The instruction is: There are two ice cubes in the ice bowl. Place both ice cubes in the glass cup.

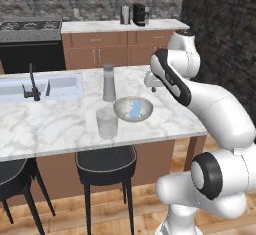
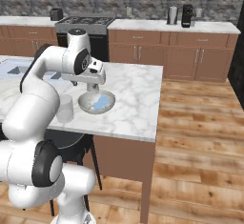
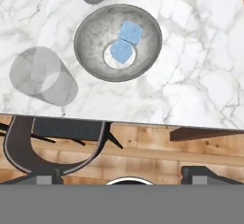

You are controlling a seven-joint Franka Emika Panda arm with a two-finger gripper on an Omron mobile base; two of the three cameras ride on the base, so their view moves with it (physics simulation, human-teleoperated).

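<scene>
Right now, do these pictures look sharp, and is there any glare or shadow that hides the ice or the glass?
Left base view: soft and grainy, the glass cup faint against the marble, no harsh glare. Right base view: the arm hides part of the cup, and the ice bowl shows a pale blue patch. Hand view: sharpest, both ice cubes plain, only faint shadow under the cup.

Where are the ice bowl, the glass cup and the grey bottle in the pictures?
ice bowl (image 3: pixel 90 37): hand view, on its inner grey wall.
glass cup (image 1: pixel 107 123): left base view, on its clear side.
grey bottle (image 1: pixel 109 85): left base view, on the middle of its body.
</scene>
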